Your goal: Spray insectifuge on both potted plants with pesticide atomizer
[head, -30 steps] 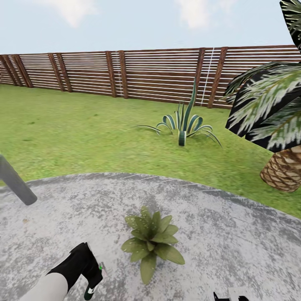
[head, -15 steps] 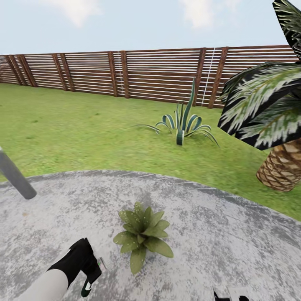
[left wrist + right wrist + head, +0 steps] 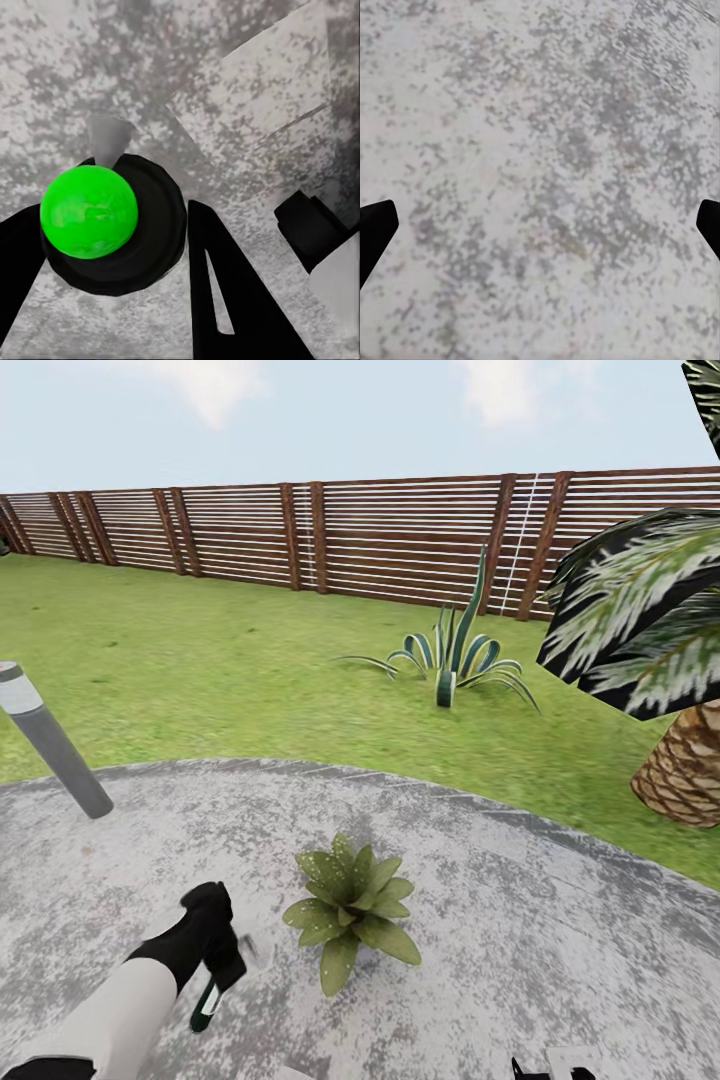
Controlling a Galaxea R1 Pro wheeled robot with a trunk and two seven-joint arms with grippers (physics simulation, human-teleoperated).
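Left gripper (image 3: 222, 960) was clamped on the pesticide atomizer (image 3: 209, 1000), just beside the potted plant (image 3: 350, 908) on the paved circle (image 3: 520, 950). Nozzle looked aimed downward, so spray might've hit paving instead. Right gripper (image 3: 540, 225) hung spread apart.

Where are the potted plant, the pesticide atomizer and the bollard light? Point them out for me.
potted plant (image 3: 352, 909), head view, middle of the leaf rosette.
pesticide atomizer (image 3: 207, 1003), head view, dark-green body below the left pincer.
bollard light (image 3: 60, 755), head view, grey post midway up.
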